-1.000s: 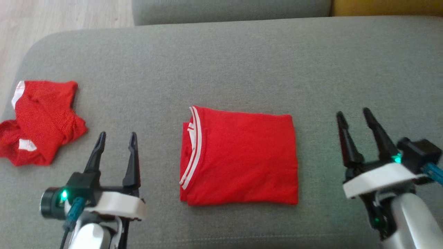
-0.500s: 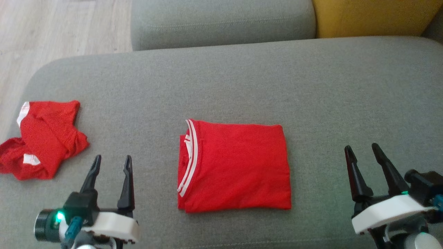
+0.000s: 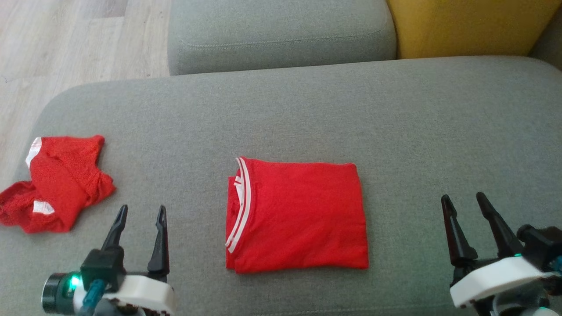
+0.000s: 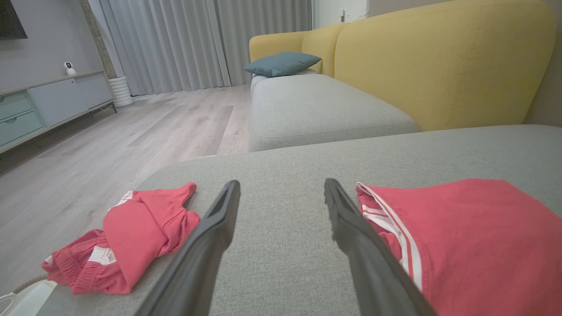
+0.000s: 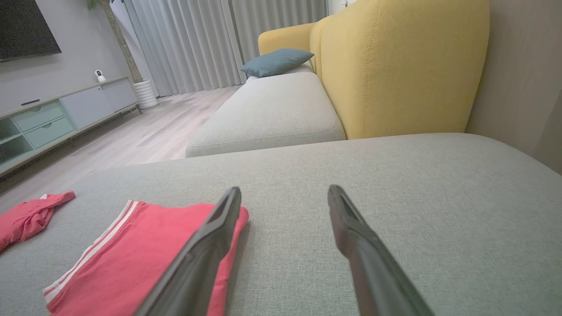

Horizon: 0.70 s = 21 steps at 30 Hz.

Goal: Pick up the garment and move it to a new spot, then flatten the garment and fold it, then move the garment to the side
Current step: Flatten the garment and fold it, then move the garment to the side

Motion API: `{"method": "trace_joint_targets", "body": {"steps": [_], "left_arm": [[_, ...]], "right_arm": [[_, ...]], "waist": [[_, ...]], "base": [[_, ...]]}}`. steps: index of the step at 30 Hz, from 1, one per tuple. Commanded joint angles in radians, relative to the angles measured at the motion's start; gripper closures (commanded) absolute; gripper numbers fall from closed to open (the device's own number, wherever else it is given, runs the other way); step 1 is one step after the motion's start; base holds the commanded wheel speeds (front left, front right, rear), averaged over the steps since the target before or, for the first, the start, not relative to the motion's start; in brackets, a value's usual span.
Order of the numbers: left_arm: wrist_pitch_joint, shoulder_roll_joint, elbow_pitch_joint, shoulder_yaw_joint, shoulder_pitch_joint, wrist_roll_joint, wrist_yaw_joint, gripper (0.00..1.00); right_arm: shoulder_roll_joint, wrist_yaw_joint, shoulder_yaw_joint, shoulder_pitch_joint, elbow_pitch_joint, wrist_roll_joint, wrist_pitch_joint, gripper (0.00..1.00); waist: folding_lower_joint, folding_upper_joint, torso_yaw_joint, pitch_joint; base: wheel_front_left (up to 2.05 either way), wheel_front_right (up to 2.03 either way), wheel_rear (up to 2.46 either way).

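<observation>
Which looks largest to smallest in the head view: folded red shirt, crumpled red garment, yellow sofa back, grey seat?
1. grey seat
2. folded red shirt
3. yellow sofa back and crumpled red garment: look alike in size; the sofa back is farther and cropped, so unranked.

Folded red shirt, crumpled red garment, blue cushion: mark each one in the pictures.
folded red shirt (image 3: 303, 215), head view, middle of its flat top layer.
crumpled red garment (image 3: 57, 188), head view, middle of the heap.
blue cushion (image 4: 281, 64), left wrist view, centre of its upper face.
</observation>
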State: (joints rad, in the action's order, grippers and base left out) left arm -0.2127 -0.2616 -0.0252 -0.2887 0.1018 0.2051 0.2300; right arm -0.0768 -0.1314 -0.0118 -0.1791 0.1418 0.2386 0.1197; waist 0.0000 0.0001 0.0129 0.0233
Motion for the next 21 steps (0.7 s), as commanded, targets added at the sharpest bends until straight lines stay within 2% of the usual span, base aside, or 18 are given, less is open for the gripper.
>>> {"method": "trace_joint_targets", "body": {"steps": [1,15,21], "left_arm": [[-0.001,-0.023,0.039,0.032,-0.032,-0.007,0.009,0.0],[-0.008,-0.027,0.048,0.024,-0.041,-0.007,0.019,0.0],[-0.018,-0.019,0.06,0.012,-0.087,-0.016,0.017,0.0]], "right_arm": [[-0.008,0.001,0.016,0.024,0.044,-0.008,-0.001,0.0],[-0.006,0.001,0.013,0.023,0.052,-0.014,0.014,0.0],[-0.019,0.001,0.026,0.044,-0.001,-0.014,0.038,0.0]], "waist": [[0.0,-0.0001,-0.001,-0.001],[0.0,-0.0001,-0.005,-0.01],[0.0,-0.0001,-0.037,-0.055]], "base": [[0.0,0.0,0.0],[0.0,0.0,0.0],[0.0,0.0,0.0]]}}
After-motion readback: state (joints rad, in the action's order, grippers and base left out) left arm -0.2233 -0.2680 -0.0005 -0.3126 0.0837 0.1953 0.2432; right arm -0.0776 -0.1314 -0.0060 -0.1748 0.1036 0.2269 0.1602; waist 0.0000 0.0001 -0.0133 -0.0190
